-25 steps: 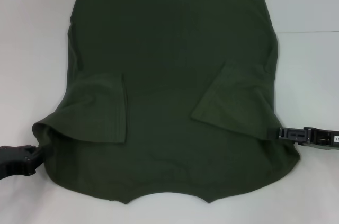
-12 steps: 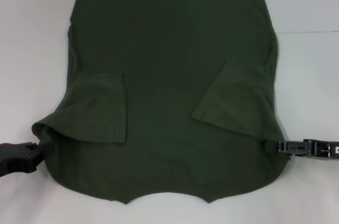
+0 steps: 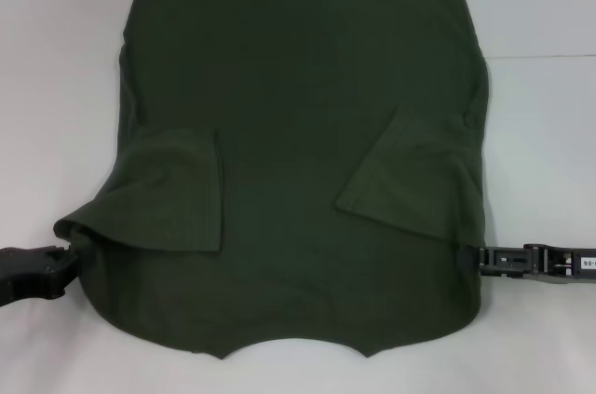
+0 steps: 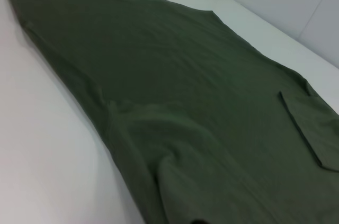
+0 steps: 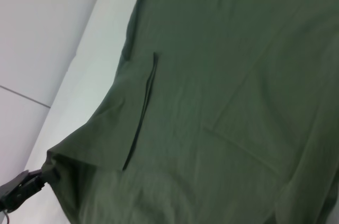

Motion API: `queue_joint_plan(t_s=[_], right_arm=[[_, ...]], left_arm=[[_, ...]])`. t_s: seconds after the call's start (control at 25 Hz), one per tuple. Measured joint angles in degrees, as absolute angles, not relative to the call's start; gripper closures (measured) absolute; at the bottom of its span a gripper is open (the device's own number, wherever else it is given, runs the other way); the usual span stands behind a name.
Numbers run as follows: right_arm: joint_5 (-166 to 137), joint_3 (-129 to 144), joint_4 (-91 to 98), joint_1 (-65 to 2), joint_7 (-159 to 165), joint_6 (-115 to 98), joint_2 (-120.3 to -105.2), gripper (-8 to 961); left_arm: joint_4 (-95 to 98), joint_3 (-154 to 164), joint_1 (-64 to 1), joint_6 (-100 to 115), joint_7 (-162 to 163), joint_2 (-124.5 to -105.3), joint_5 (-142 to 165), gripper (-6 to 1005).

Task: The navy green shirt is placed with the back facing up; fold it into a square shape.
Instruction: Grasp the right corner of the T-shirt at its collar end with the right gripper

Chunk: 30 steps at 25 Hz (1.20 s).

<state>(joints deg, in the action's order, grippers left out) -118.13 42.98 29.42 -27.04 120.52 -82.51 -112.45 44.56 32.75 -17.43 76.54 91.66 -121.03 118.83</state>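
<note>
1. The shirt (image 3: 307,133) lies flat on the white table (image 3: 56,59), back up, both sleeves already folded in over its body. The collar end is nearest the robot, the hem end farthest.

2. The left gripper (image 3: 58,268) sits at the shirt's left shoulder corner, where the cloth bunches up off the table and looks pinched; I judge it clamped on the shirt.

3. The right gripper (image 3: 480,259) meets the shirt's right shoulder edge, low to the table. Whether its fingers have closed on the cloth I cannot tell.

4. The step in hand looks like taking hold of both shoulder corners, ready for a lengthwise fold.

5. Next, both arms would need to lift together and carry the collar end over towards the hem, keeping level so the sleeves stay tucked.

6. The hem runs out of the head view. The shirt's front is underneath, unseen. Neither wrist view shows its own fingers; the right wrist view catches only the left gripper (image 5: 21,187) far off.
</note>
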Motion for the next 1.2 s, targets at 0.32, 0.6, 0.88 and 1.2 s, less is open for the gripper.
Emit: queue_joint_plan(t_s=[0.32,0.6,0.88,1.2], right_arm=[[-118.1,43.0,29.1,-27.1,121.8,-81.0,-112.27,97],[-119.0,43.4,28.9,-27.9,123.1,-79.5,-112.31,137],[-123.0,43.5,29.1,-29.4,124.4,-78.5,-113.28,376],[-123.4,43.1,29.6,-29.4,124.5,-78.5,-113.45,657]], left_arm=[[44.5,32.7,-17.7,76.2,91.7,-120.95,118.8,976],[44.5,32.7,-17.8,76.1,91.7,-120.88,118.8,975],[44.5,32.7,-17.9,76.0,91.7,-120.71,118.8,976],[44.5,32.7,-17.9,75.9,91.8,-120.67,118.8,977]])
